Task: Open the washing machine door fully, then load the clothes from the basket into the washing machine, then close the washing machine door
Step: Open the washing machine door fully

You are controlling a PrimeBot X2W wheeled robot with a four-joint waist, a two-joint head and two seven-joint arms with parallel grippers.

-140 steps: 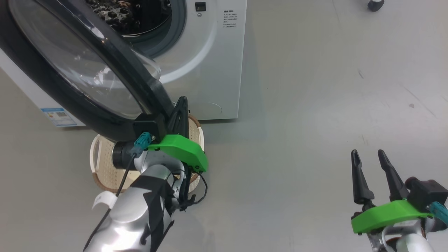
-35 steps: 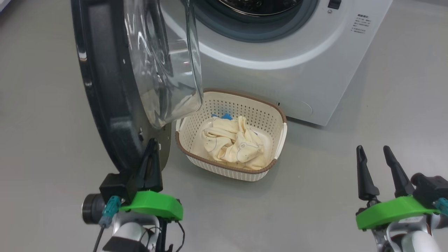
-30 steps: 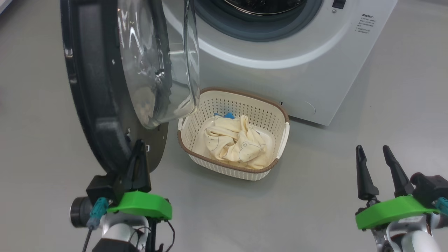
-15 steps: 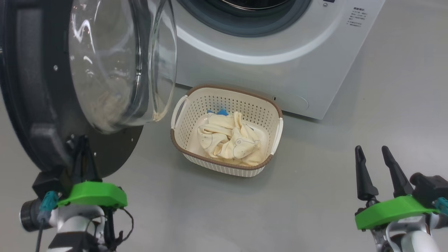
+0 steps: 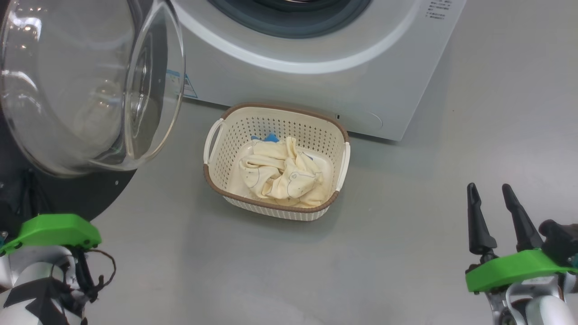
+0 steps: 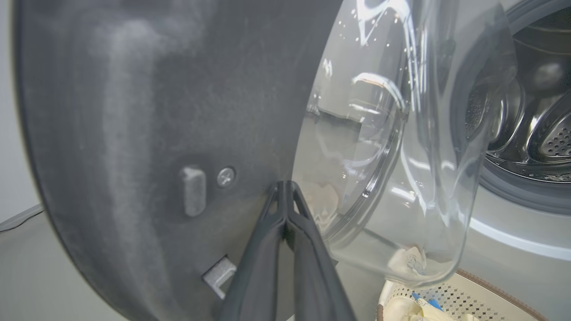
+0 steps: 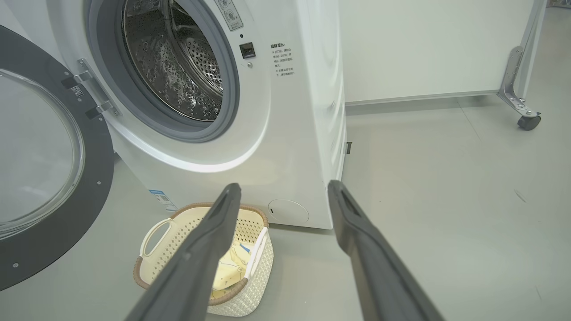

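The washing machine door (image 5: 86,85) stands wide open on my left, with its clear glass bowl bulging toward the basket (image 5: 271,211). The washing machine (image 5: 316,85) fills the top of my head view, and my right wrist camera looks straight into its steel drum (image 7: 178,58). The basket sits on the grey floor (image 5: 406,253) just in front of the machine's lower panel. The clothes (image 5: 277,174) lie crumpled inside it, a bit of blue trim at the far side.

My left gripper (image 6: 285,187) is clenched, fingers pressed together on nothing. Its tips are at the door's dark inner face beside a screw (image 6: 226,176), though I cannot tell if they touch. My right gripper (image 5: 487,187) is released and empty, well apart from the basket.
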